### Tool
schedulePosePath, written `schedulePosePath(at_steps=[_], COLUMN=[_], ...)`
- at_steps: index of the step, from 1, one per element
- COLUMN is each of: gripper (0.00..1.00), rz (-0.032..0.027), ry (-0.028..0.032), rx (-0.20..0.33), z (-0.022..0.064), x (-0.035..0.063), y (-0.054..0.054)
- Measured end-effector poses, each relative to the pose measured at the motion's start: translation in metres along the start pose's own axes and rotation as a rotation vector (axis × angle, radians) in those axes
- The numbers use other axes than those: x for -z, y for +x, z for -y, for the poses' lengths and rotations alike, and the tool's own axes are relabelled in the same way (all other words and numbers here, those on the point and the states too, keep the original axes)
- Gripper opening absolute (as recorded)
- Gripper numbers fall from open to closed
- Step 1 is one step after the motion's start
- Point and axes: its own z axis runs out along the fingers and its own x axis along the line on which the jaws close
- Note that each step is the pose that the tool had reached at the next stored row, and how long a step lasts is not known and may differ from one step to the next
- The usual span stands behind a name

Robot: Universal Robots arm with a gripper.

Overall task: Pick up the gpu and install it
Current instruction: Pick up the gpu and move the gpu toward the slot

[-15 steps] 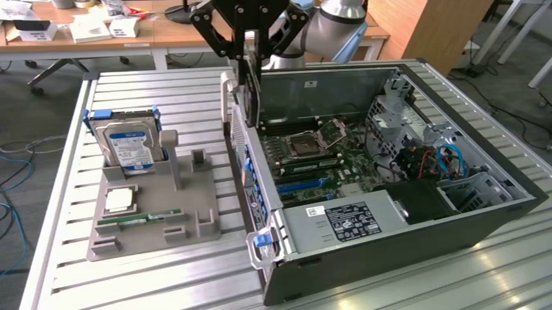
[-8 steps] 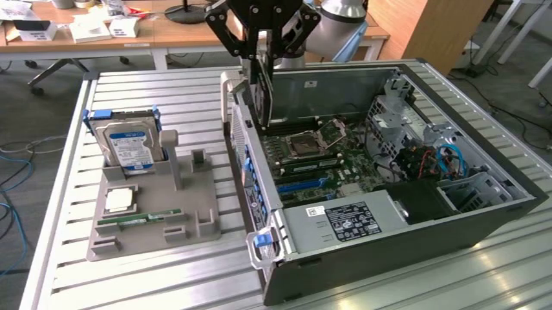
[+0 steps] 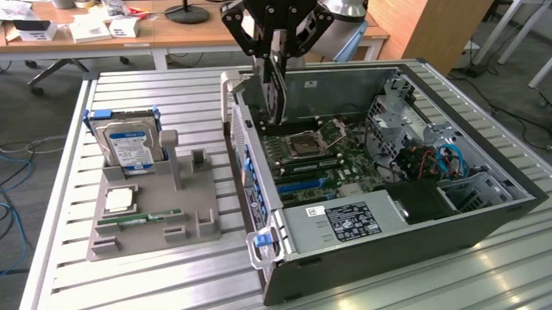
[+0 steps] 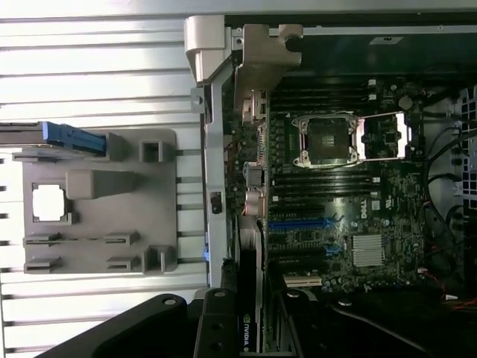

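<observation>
My gripper (image 3: 278, 53) hangs above the back-left corner of the open computer case (image 3: 483, 219) and is shut on the gpu (image 3: 274, 87). The gpu is a thin dark card that hangs on edge, its lower end well above the motherboard (image 3: 324, 161) near the case's rear wall. In the wrist view the gpu (image 4: 250, 291) shows edge-on between the black fingers (image 4: 216, 328), with a white-lettered label near the grip. It lies over the board's expansion-slot area, close to the blue slots (image 4: 302, 222).
A grey parts holder (image 3: 155, 219) stands at the exterior view's left of the case. It carries a silver hard drive (image 3: 129, 145), a CPU (image 3: 119, 199) and a green RAM stick (image 3: 138, 219). The open CPU socket (image 4: 328, 140) and a power supply (image 3: 345, 223) are inside the case.
</observation>
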Motion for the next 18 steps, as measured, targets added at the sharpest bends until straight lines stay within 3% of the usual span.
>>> schedulePosePath(at_steps=[8, 18], gripper=[0.26, 0.26], rz=[-0.0006, -0.0019], ry=[-0.0095, -0.0277], rx=[0.0, -0.001], z=[-0.0011, -0.0028], x=[-0.0005, -0.0012], y=[-0.017, -0.041])
